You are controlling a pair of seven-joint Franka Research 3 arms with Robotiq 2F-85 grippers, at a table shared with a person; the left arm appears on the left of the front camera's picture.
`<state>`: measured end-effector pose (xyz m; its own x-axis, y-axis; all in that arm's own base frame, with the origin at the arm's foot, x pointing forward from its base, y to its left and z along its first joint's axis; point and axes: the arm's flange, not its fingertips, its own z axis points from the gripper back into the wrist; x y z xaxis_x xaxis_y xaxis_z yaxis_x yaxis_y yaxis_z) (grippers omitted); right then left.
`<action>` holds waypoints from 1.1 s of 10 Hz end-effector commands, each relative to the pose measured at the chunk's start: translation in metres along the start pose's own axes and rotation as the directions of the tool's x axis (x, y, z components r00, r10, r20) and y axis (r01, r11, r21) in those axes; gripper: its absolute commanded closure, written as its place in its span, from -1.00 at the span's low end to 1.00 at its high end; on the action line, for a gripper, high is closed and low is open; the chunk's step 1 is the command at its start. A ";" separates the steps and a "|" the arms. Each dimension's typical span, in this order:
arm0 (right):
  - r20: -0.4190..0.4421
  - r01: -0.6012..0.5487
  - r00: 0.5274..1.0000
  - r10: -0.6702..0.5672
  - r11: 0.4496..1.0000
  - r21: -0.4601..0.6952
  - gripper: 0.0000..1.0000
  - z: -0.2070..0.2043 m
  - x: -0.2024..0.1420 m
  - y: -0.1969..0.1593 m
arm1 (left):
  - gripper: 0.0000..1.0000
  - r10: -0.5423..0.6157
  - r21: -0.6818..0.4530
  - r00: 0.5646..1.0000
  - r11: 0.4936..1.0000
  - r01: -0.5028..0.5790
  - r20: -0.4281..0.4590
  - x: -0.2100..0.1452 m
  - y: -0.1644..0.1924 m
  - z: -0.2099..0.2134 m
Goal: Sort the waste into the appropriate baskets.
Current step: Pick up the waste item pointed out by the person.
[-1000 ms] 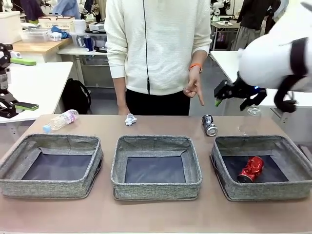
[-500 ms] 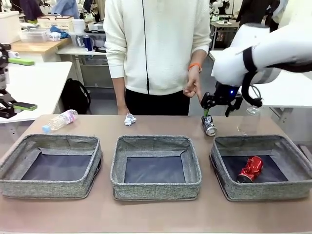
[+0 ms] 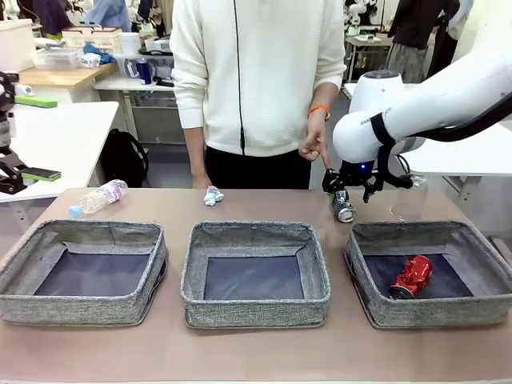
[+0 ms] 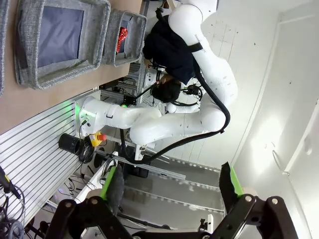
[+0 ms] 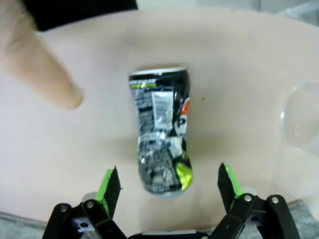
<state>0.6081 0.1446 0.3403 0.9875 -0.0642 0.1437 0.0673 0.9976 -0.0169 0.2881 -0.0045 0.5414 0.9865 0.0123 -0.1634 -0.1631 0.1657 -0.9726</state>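
1. My right gripper (image 5: 168, 170) hangs above the table with its jaws wide apart and nothing in them. The green pads (image 5: 110, 180) stand one on either side of the target.
2. Directly under me, between the pads but touching neither, the dark printed aluminium can (image 5: 162, 134) lies on its side on the tan tabletop (image 5: 239, 59). Its long axis runs straight away from me.
3. I judge the can light and thin-walled. It is already dented, so it will give under pressure. Its skin looks creased and it could roll sideways, so I would come down square.
4. The best hold looks like the middle of the body, pads on the two long flanks, clear of the stiffer rims at either end.
5. Just behind me sits the grey woven fabric basket (image 3: 480, 240), which holds a crushed red can (image 3: 412, 276).
6. Beyond the can, on one side, a person's pointing hand (image 5: 42, 69) comes close. I would take care not to brush it.
7. On the other side, near the can, lies a clear plastic cup (image 5: 301, 122).
8. Far off, my left gripper (image 4: 169, 174) is also spread wide and empty, up in the air.
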 end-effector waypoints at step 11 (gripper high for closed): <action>0.024 0.092 0.995 -0.093 0.995 0.034 0.17 -0.030 0.016 0.001 | -1.00 0.001 -0.013 1.000 1.000 -0.001 -0.005 -0.003 -0.003 -0.001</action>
<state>0.6287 0.1435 0.3105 0.9794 -0.1402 0.1454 0.1362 0.9900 0.0367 0.2881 -0.0045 0.5415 0.9865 0.0123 -0.1632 -0.1630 0.1658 -0.9726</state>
